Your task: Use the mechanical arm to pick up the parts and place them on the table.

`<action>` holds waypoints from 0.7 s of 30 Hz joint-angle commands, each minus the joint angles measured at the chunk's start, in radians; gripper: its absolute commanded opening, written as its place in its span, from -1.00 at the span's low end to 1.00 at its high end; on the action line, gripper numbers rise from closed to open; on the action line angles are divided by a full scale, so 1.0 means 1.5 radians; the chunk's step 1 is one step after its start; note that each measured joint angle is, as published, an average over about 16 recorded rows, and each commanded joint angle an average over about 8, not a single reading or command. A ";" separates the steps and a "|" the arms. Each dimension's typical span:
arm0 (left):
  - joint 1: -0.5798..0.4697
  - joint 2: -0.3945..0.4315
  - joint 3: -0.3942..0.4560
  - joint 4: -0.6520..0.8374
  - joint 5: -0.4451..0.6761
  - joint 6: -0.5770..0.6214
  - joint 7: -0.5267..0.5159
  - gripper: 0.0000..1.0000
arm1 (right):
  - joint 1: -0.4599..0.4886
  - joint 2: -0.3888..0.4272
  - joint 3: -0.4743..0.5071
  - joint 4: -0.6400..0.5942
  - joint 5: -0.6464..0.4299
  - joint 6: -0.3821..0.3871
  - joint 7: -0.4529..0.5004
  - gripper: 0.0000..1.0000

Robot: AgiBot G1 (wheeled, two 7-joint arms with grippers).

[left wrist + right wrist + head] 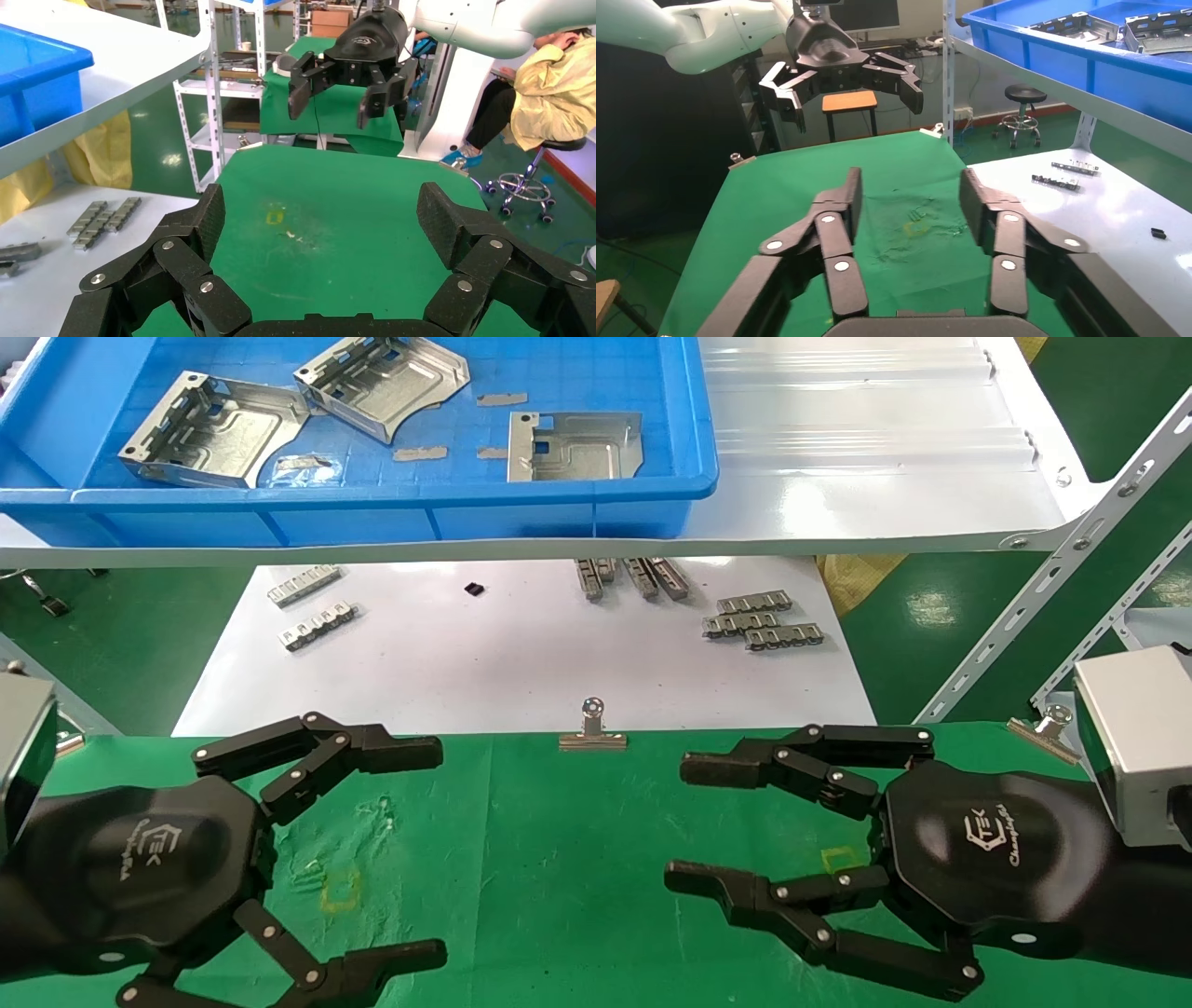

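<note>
Three silvery sheet-metal parts [214, 430] [382, 384] [575, 447] lie in the blue tray on the far shelf; two also show in the right wrist view [1074, 24]. My left gripper [438, 850] is open and empty, high over the left of the green table [559, 859]. My right gripper [677, 822] is open and empty over its right side. The two face each other with a gap between them. In the left wrist view my own gripper [320, 217] frames bare green cloth. The right wrist view shows the same for that gripper [910, 193].
The blue tray [372, 514] sits on a white shelf [885, 477] above a white sheet [521, 654] with small grey slotted strips [759, 621]. Binder clips [592, 733] [1048, 724] grip the cloth's far edge. A slanted shelf brace [1052, 589] stands at the right.
</note>
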 commanded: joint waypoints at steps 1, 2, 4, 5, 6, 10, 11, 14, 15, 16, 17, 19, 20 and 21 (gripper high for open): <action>0.000 0.000 0.000 0.000 0.000 0.000 0.000 1.00 | 0.000 0.000 0.000 0.000 0.000 0.000 0.000 -1.00; 0.000 0.000 0.000 0.000 0.000 0.000 0.000 1.00 | 0.000 0.000 0.000 0.000 0.000 0.000 0.000 -1.00; 0.000 0.000 0.000 0.000 0.000 0.000 0.000 1.00 | 0.000 0.000 0.000 0.000 0.000 0.000 0.000 -1.00; 0.000 0.000 0.000 0.000 0.000 0.000 0.000 1.00 | 0.000 0.000 0.000 0.000 0.000 0.000 0.000 -1.00; 0.000 0.000 0.000 0.000 0.000 0.000 0.000 1.00 | 0.000 0.000 0.000 0.000 0.000 0.000 0.000 -1.00; -0.001 0.000 0.000 0.000 0.000 -0.001 0.000 1.00 | 0.000 0.000 0.000 0.000 0.000 0.000 0.000 -1.00; -0.003 0.001 -0.001 -0.001 0.001 -0.002 0.001 1.00 | 0.000 0.000 0.000 0.000 0.000 0.000 0.000 -1.00; -0.022 0.007 -0.002 0.004 0.010 -0.014 0.002 1.00 | 0.000 0.000 0.000 0.000 0.000 0.000 0.000 -1.00; -0.035 0.011 -0.002 0.007 0.016 -0.021 0.002 1.00 | 0.000 0.000 0.000 0.000 0.000 0.000 0.000 -1.00; -0.052 0.016 -0.002 0.012 0.024 -0.030 0.001 1.00 | 0.000 0.000 0.000 0.000 0.000 0.000 0.000 -1.00; -0.074 0.023 -0.001 0.019 0.034 -0.040 -0.001 1.00 | 0.000 0.000 0.000 0.000 0.000 0.000 0.000 -1.00; -0.131 0.041 0.004 0.042 0.059 -0.062 -0.007 1.00 | 0.000 0.000 0.000 0.000 0.000 0.000 0.000 -1.00; -0.164 0.053 0.008 0.058 0.074 -0.073 -0.010 1.00 | 0.000 0.000 0.000 0.000 0.000 0.000 0.000 -1.00; -0.200 0.066 0.013 0.077 0.091 -0.083 -0.013 1.00 | 0.000 0.000 0.000 0.000 0.000 0.000 0.000 -1.00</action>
